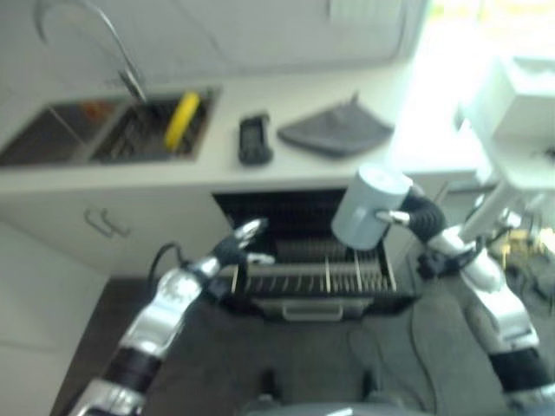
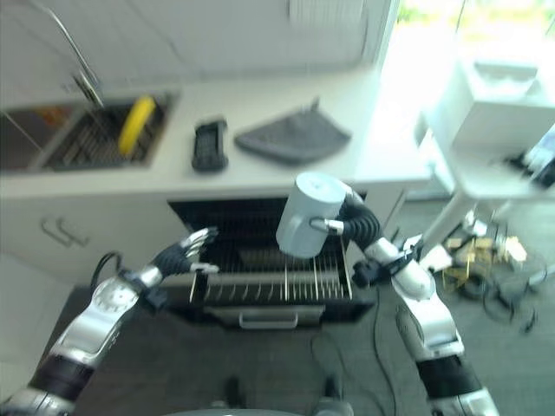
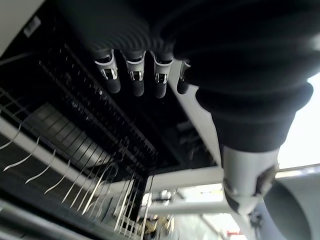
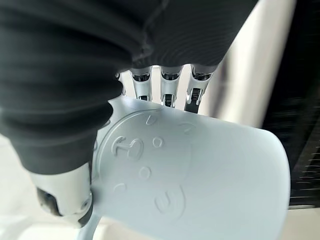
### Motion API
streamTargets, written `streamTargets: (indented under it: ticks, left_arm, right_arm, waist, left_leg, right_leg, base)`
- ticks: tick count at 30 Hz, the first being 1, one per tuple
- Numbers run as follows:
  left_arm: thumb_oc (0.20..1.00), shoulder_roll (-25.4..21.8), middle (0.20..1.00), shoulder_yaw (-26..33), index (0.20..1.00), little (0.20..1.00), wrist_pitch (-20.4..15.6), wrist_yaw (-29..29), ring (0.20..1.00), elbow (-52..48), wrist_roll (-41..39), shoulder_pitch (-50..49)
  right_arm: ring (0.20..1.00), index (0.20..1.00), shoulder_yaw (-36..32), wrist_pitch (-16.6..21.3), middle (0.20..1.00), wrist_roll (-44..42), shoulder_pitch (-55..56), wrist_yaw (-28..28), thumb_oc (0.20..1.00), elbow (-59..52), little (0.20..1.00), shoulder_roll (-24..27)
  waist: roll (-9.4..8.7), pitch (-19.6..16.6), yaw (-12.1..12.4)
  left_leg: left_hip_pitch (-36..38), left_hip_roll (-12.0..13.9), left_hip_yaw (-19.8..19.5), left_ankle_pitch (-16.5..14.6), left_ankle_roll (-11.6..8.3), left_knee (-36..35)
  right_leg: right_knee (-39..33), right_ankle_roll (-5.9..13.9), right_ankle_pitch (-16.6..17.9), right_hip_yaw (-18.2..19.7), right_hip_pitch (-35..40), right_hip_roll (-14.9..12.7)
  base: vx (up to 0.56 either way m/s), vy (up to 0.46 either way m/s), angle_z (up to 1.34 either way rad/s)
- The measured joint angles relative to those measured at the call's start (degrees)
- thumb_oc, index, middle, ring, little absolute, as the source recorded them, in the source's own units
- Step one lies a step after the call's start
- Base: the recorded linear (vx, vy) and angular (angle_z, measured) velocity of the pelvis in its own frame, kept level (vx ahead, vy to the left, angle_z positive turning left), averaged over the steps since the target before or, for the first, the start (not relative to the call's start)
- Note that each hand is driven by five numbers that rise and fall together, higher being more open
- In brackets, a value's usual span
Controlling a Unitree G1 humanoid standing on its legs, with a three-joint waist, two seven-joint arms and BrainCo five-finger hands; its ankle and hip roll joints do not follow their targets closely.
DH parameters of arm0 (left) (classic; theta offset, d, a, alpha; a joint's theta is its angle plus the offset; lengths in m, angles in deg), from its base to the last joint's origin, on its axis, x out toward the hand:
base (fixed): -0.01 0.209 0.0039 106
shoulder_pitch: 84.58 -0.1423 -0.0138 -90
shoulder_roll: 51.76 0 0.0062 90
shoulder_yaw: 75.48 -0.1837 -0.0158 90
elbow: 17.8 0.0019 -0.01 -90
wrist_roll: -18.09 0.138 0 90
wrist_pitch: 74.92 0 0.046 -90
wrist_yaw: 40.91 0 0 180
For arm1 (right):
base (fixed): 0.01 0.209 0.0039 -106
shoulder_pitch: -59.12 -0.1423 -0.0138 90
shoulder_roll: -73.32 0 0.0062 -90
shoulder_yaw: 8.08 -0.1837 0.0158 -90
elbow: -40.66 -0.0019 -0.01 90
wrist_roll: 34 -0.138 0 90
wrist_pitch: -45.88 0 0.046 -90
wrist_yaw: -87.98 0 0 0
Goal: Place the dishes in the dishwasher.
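Right wrist view puts the pale blue cup [image 4: 200, 170] right up against the camera: a smooth moulded cup, base towards the lens, with raised marks on its bottom. It looks like plastic, so I judge it light, stiff and unlikely to break, though the glossy wall could slip under smooth fingers [image 4: 170, 85]. Its wide round body is the sensible place to take it, fingers on one side and thumb on the other, and that is how it is held. The right hand [image 2: 340, 224] has its fingers curled round the far side of the cup, with the thumb pressed against the near edge by the base.

From the head cameras the cup hangs in the air, tilted with its base uppermost, above the right part of the dishwasher rack [image 1: 316, 279], which is pulled out below the bench [image 1: 286, 160]. It does not touch the rack's tines. The right forearm rises from the lower right and the wrist bends inward towards the rack.

Left hand [image 1: 240, 243] hovers at the rack's front left corner, fingers straight and relaxed, holding nothing; its wrist view looks past the dark fingertips into the wire rack.

On the bench lie a grey cloth [image 1: 334, 130] and a black object [image 1: 255, 139], with a yellow item [image 1: 181, 120] in the sink [image 1: 52, 139].
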Motion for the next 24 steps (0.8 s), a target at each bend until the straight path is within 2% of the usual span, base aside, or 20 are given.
streamTargets:
  ticks: [2,3,5,7,13,15,17,19,22,24]
  left_arm:
    - [1.0,-2.1,1.0,-1.5,1.0,1.0,2.5,0.2,1.0,-0.1,0.0,5.0]
    - [1.0,-7.0,1.0,-5.5,1.0,1.0,4.3,1.3,1.0,-0.1,0.0,10.4]
    - [1.0,-8.7,1.0,-6.5,1.0,1.0,7.1,3.3,1.0,0.3,2.2,12.5]
    - [1.0,-11.4,1.0,-8.6,1.0,1.0,8.6,5.3,1.0,0.4,4.0,13.0]
    - [1.0,-9.1,1.0,-8.7,1.0,1.0,11.8,10.2,1.0,1.3,13.0,13.3]
    - [1.0,-8.4,1.0,-11.4,1.0,1.0,12.8,11.5,1.0,4.9,16.8,14.4]
    - [1.0,-8.0,1.0,-16.5,1.0,1.0,14.7,14.9,1.0,12.4,23.0,15.5]
    - [1.0,-7.4,1.0,-17.5,1.0,1.0,15.5,19.3,1.0,12.7,28.9,15.7]
    - [1.0,-5.6,1.0,-20.1,1.0,1.0,19.3,30.1,1.0,12.6,38.2,19.1]
    - [1.0,-5.2,1.0,-20.9,1.0,1.0,20.9,34.3,1.0,12.5,40.9,19.9]
  right_arm:
    - [0.2,0.2,1.2,0.8,0.2,0.2,-3.9,-1.6,0.2,0.8,0.2,1.1]
    - [0.2,0.2,2.5,1.5,0.2,0.3,-7.6,-2.3,0.2,0.9,0.2,3.6]
    - [0.2,0.2,3.0,1.4,0.2,0.2,-8.6,-3.5,0.2,1.9,0.2,4.4]
    - [0.2,0.2,4.6,1.3,0.2,0.2,-8.4,-4.3,0.2,2.4,0.2,5.6]
    - [0.2,0.2,4.6,1.3,0.2,0.3,-8.6,-5.1,0.2,2.4,0.2,6.1]
    - [0.2,0.2,4.9,1.3,0.2,0.5,-9.0,-5.2,0.2,2.6,0.2,6.1]
    - [0.2,0.2,6.9,1.2,0.2,0.5,-11.9,-5.2,0.2,4.8,0.2,6.2]
    - [0.2,0.2,7.3,1.1,0.2,0.5,-12.4,-6.2,0.2,6.5,0.2,6.2]
    - [0.2,0.2,9.7,-0.2,0.2,1.4,-15.9,-7.3,0.2,10.8,0.2,6.2]
    - [0.2,0.2,11.1,-0.4,0.2,1.5,-18.4,-7.5,0.2,14.5,0.2,6.2]
  waist:
    - [0.27,3.7,-0.3]
    - [0.57,7.4,-0.6]
    - [0.79,10.5,-1.7]
    - [0.7,10.8,-2.3]
    - [0.74,10.9,-2.2]
    - [0.7,10.9,-2.0]
    - [0.64,10.9,-2.3]
    - [0.4,10.8,-2.0]
    - [-0.19,10.6,-2.2]
    - [-0.52,10.5,-2.4]
  left_leg:
    - [-3.4,0.1,0.6,0.5,-0.31,0.0]
    - [-5.2,0.2,0.4,0.9,-0.2,0.0]
    - [-5.1,0.1,0.5,1.0,-0.14,0.0]
    - [-4.5,0.3,0.7,1.0,-0.32,0.0]
    - [-1.9,0.4,0.3,0.4,-0.44,0.0]
    - [-2.0,0.3,0.1,0.3,-0.49,0.0]
    - [-2.1,0.4,0.1,0.1,-0.81,0.0]
    - [-2.1,0.4,0.1,0.0,-0.95,0.0]
    - [-2.0,0.4,0.2,0.0,-0.77,0.0]
    - [-1.8,0.4,0.5,0.0,-0.74,0.0]
  right_leg:
    - [-0.1,-0.19,0.3,1.0,-4.3,0.3]
    - [0.0,-0.47,1.3,1.7,-5.9,0.4]
    - [0.0,-0.02,2.0,2.0,-5.9,0.3]
    - [0.0,-0.56,2.1,2.1,-5.5,0.5]
    - [0.0,-0.72,0.9,1.5,-2.6,0.8]
    - [0.0,-0.75,0.8,1.4,-2.6,0.8]
    - [0.0,-0.77,0.8,1.5,-2.7,0.8]
    - [0.0,-0.79,0.8,1.5,-2.7,0.9]
    - [0.0,-0.78,0.8,1.6,-2.8,0.9]
    - [0.0,-0.79,0.8,1.8,-2.8,0.9]
  base:
    - [-0.26,0.057,-0.17]
    - [-0.07,0.03,-0.2]
    - [-0.02,0.014,-0.09]
    - [0.0,0.001,-0.06]
    - [-0.01,0.005,0.03]
    - [-0.04,0.006,0.03]
    - [0.0,0.0,0.0]
    - [0.0,0.0,0.0]
    - [0.01,0.008,-0.01]
    - [0.02,0.028,-0.06]
